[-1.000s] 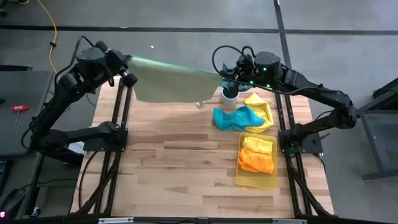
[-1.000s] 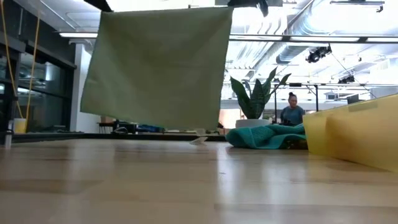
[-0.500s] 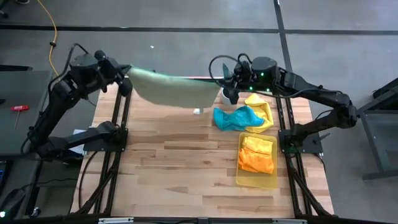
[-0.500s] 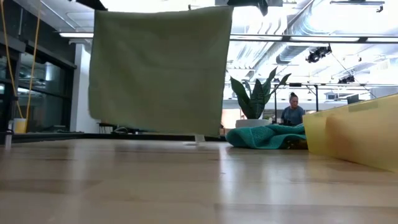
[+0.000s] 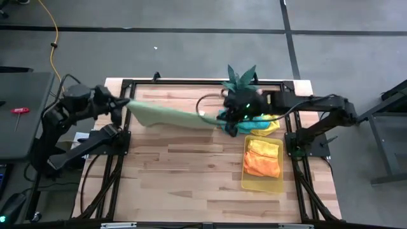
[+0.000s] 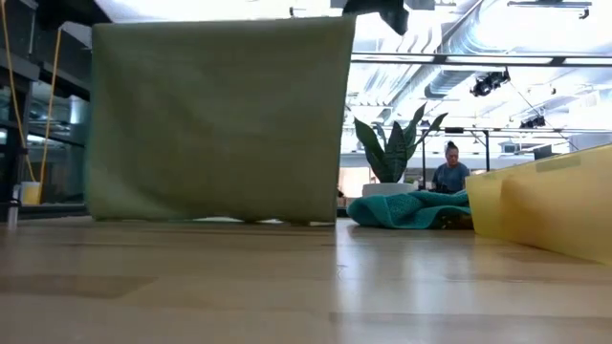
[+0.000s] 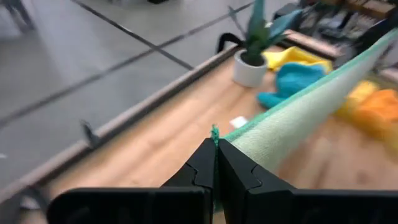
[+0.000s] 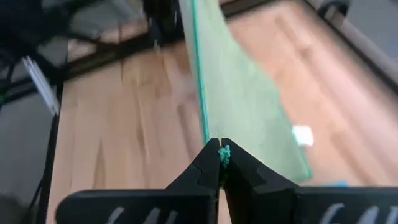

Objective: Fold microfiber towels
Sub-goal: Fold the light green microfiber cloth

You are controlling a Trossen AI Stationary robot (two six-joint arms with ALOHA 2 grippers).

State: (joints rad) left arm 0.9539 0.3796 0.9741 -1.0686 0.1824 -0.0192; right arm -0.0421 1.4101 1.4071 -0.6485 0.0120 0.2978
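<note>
Both arms have swung the pale green towel forward and lower; from above, left gripper and right gripper pinch its top corners. At table level its hem meets the table, so keep it taut while laying flat.

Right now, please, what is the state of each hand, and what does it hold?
Left hand: closed on one top corner of the pale green microfiber towel.
Right hand: closed on the other top corner of that towel.
</note>
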